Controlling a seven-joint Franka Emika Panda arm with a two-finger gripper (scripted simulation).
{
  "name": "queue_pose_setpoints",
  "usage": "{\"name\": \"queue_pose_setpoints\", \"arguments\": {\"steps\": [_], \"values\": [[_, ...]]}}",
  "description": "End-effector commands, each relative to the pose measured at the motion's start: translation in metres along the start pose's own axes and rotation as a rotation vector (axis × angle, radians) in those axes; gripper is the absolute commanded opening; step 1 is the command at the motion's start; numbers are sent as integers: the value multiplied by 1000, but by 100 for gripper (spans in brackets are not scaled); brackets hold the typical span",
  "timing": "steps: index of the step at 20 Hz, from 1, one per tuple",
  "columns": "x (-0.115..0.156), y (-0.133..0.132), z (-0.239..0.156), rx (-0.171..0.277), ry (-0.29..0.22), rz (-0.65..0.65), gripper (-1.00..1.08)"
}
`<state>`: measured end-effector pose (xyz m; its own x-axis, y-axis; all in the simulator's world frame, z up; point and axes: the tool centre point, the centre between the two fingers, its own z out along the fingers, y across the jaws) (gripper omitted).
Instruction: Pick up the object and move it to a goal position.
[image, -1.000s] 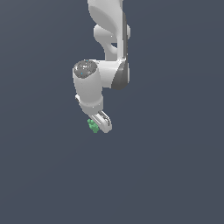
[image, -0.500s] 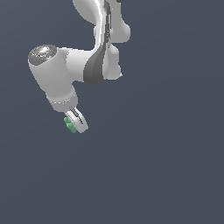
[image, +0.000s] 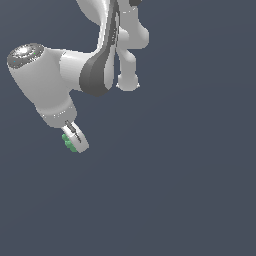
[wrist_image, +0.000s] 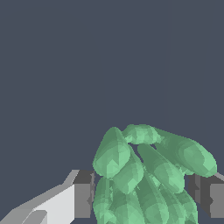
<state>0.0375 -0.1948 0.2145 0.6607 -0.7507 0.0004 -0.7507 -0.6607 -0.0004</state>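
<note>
The gripper (image: 73, 140) is clamped on the green cluster (image: 68, 142), which sits between its two fingers. In the wrist view the gripper (wrist_image: 144, 197) shows one dark pad (wrist_image: 83, 194) on one side of the green cluster (wrist_image: 148, 175) and a second pad on the other side, both pressing against the rounded green blobs. The blobs are long and lumpy and they reach out past the fingertips. In the exterior view the cluster looks very small, partly hidden behind the white finger, and it is at the lowest end of the arm, toward the exterior view's left. Above the gripper there is the big white wrist body (image: 42, 80), then a dark grey joint (image: 97, 75), and the arm (image: 122, 30) goes upward out of the picture. Around everything is only a plain dark blue-grey background (image: 190, 175).
</note>
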Motion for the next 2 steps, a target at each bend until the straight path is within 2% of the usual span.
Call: {"name": "queue_pose_setpoints", "arguments": {"steps": [1,2], "values": [[2,0,-1,0,0,-1,-100],[2,0,-1,0,0,-1,-100]]}}
